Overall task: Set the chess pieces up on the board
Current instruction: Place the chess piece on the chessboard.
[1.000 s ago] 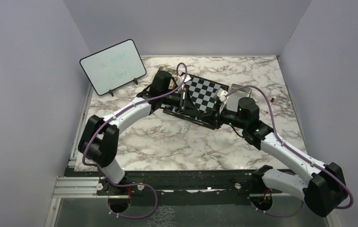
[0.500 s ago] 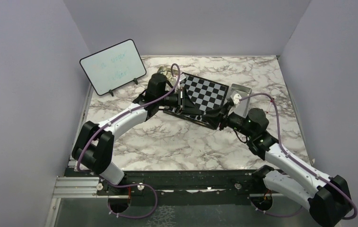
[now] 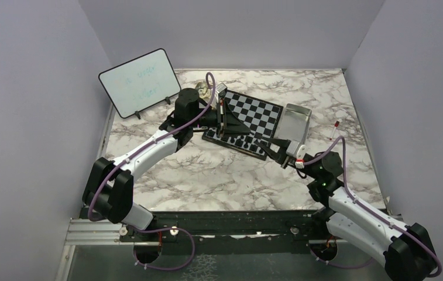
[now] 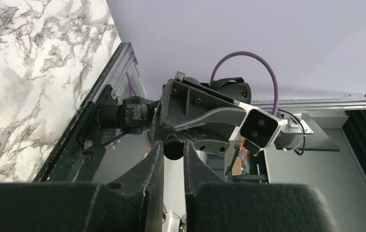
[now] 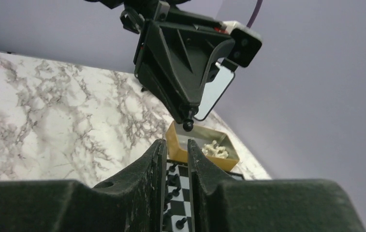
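Black chessman (image 5: 188,124): clamped in your left gripper's (image 4: 172,153) jaws, high above the board.
Right gripper (image 5: 175,145): just drawn back near-right of it, jaws slightly apart, empty.
Meaning: you likely have room to set it down.

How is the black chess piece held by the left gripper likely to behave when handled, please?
Probably very light: the black chess piece is tiny against the left gripper. Its rounded end could slip or twist in the pinch. Being so small, it likely tips if nudged on the board.
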`<state>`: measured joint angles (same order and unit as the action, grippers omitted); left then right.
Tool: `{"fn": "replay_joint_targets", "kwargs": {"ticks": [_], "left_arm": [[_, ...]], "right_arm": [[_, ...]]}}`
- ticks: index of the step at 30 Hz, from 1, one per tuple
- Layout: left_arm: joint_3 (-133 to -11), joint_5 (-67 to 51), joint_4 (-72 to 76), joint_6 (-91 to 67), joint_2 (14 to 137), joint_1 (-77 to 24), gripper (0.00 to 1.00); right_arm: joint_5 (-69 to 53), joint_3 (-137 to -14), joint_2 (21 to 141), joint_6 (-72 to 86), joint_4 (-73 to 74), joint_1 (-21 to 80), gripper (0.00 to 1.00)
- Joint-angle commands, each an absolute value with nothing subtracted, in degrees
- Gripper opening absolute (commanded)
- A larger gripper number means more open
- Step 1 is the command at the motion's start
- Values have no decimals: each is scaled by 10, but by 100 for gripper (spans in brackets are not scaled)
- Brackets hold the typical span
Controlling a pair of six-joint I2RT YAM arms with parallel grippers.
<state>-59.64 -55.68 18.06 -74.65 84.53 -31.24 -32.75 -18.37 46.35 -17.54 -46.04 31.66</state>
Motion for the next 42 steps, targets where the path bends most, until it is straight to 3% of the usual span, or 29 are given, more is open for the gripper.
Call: {"fn": "replay_joint_targets", "kwargs": {"ticks": [1, 27, 36, 39, 42], "left_arm": [[-611, -565, 206, -773, 834, -314, 1], [-605, -576, 225, -786, 824, -324, 0], [-589, -562, 227, -782, 824, -323, 0], [-585, -555, 227, -782, 822, -323, 0], [-587, -555, 227, -783, 822, -323, 0]], "right_arm": [[-333, -198, 468, -227, -537, 319, 25], [-357, -237, 530, -228, -545, 319, 27], [-349, -220, 516, -204, -570, 319, 8], [-351, -217, 511, -195, -570, 319, 10], [-353, -218, 512, -186, -572, 319, 20]]}}
